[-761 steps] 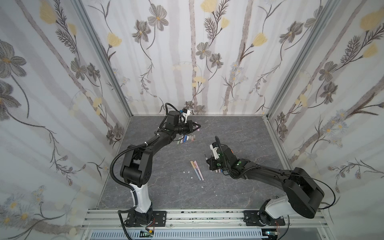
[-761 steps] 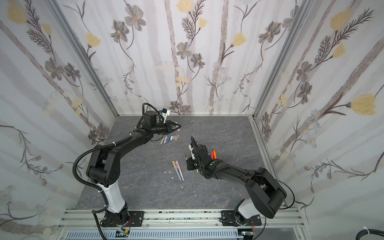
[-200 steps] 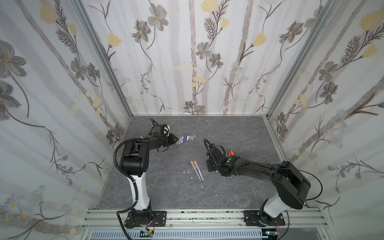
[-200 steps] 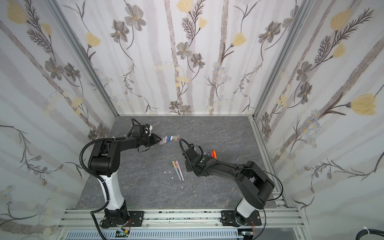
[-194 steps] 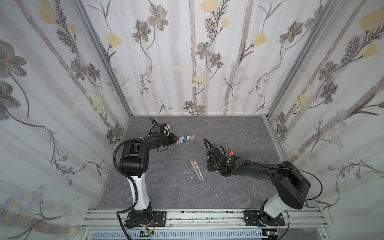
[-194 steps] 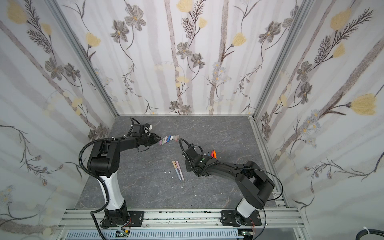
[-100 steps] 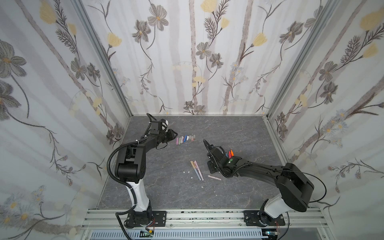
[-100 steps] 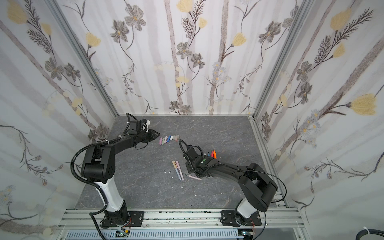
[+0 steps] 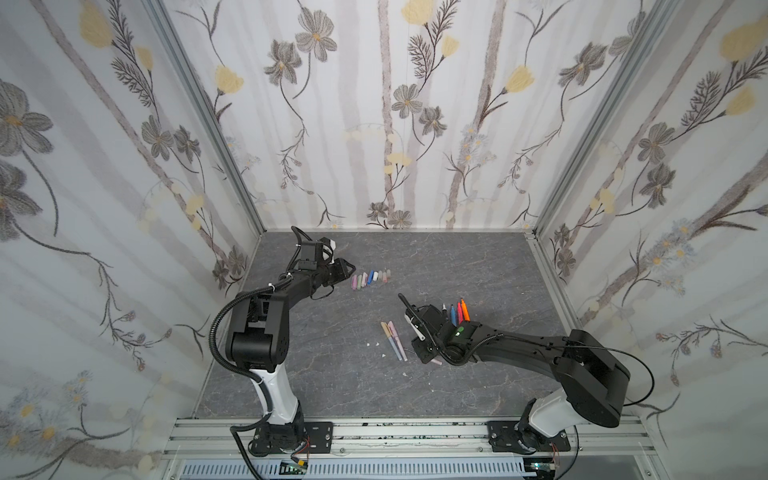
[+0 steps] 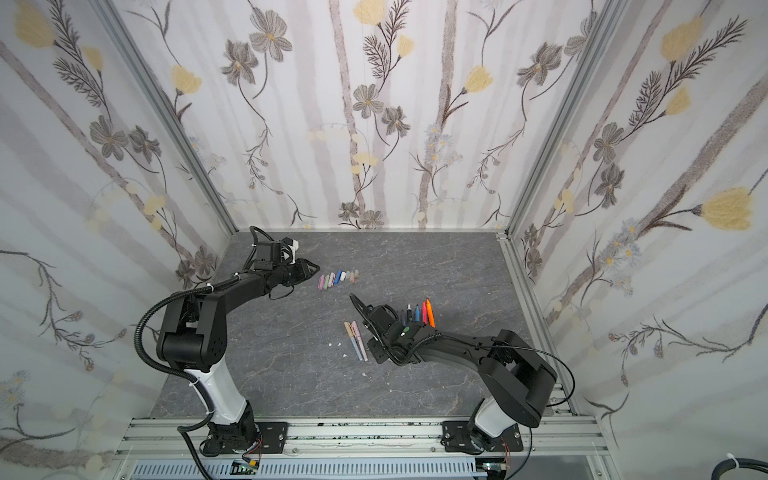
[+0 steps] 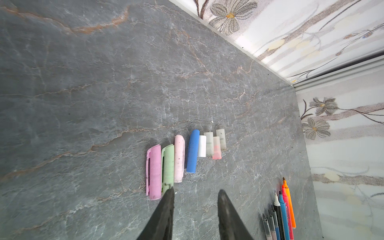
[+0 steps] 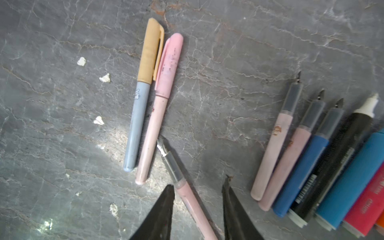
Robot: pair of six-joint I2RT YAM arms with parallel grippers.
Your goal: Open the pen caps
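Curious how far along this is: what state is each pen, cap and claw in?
Row of loose pastel plastic caps: off their pens.
Blue-grey pen with yellow cap: capped.
Pink pen with pink cap: capped.
Lone pale pink pen with bare nib: uncapped.
Row of pens and markers: uncapped.
Left gripper: open, empty.
Right gripper: open over the pale pink pen.

The tabletop (image 9: 457,266) is dark grey and stone-patterned, with pale and rust veins. The walls (image 9: 374,104) are white with grey stripes and grey and yellow flowers. At the centre of the left wrist view, the pen caps (image 11: 193,150) run lilac-pink, green, pale pink, blue, white, then frosted clear, one tinted red. In the right wrist view, the mustard-capped pen (image 12: 141,93) has a grey-blue barrel and the pink pen (image 12: 161,99) beside it is smudged. The uncapped pens (image 12: 305,170) at right are pale pink, blue, black, bright blue and red.
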